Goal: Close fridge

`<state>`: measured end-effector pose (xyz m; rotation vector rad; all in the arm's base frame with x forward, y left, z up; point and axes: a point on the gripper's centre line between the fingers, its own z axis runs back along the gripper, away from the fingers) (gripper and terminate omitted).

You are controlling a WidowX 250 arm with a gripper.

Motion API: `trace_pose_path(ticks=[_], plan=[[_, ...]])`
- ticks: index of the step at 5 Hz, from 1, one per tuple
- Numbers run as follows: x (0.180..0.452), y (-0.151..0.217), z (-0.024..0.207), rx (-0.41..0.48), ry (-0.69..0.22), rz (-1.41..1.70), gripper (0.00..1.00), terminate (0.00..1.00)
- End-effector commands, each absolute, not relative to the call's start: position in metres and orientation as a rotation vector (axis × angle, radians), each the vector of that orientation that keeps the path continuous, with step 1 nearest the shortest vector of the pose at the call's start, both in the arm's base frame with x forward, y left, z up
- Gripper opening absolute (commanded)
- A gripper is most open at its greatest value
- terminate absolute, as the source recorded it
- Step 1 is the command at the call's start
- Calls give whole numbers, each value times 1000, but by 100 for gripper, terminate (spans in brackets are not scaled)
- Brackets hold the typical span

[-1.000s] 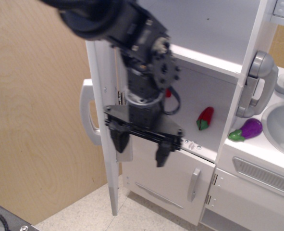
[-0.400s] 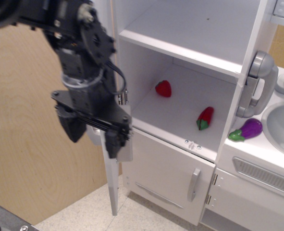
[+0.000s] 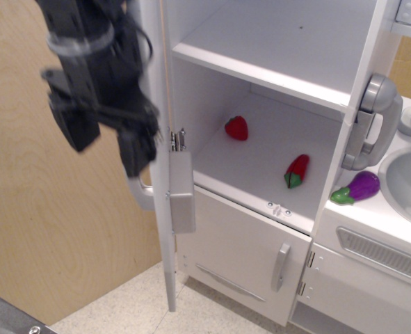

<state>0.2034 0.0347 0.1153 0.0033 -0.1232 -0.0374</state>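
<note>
Fridge point(image 3: 288, 83) door point(image 3: 162, 202) wide open, edge-on. Gripper point(image 3: 104, 142) released, fingers spread, left of door beside handle point(image 3: 137, 191). Strawberry point(image 3: 236, 128), pepper point(image 3: 296, 171) on shelf.

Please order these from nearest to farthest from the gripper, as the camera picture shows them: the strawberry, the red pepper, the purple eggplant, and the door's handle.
From the gripper, at upper left outside the open fridge door:
1. Door handle, just below the jaws.
2. Strawberry, on the lower shelf, left part.
3. Red pepper, same shelf, farther right.
4. Purple eggplant, on the counter beside the sink.
</note>
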Motion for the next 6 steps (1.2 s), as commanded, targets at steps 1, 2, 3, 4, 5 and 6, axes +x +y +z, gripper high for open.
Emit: trace_pose_path(ticks=[1,2,3,4,5,6], plan=[[222,57,170,31,-207,-104,100,0],[245,55,171,39,-214,-85,100,0],[267,48,165,52,-226,-69,100,0],[281,41,156,67,-224,-55,100,0],[293,34,148,68,-229,-50,100,0],[314,28,141,72,-251,-12,100,0]])
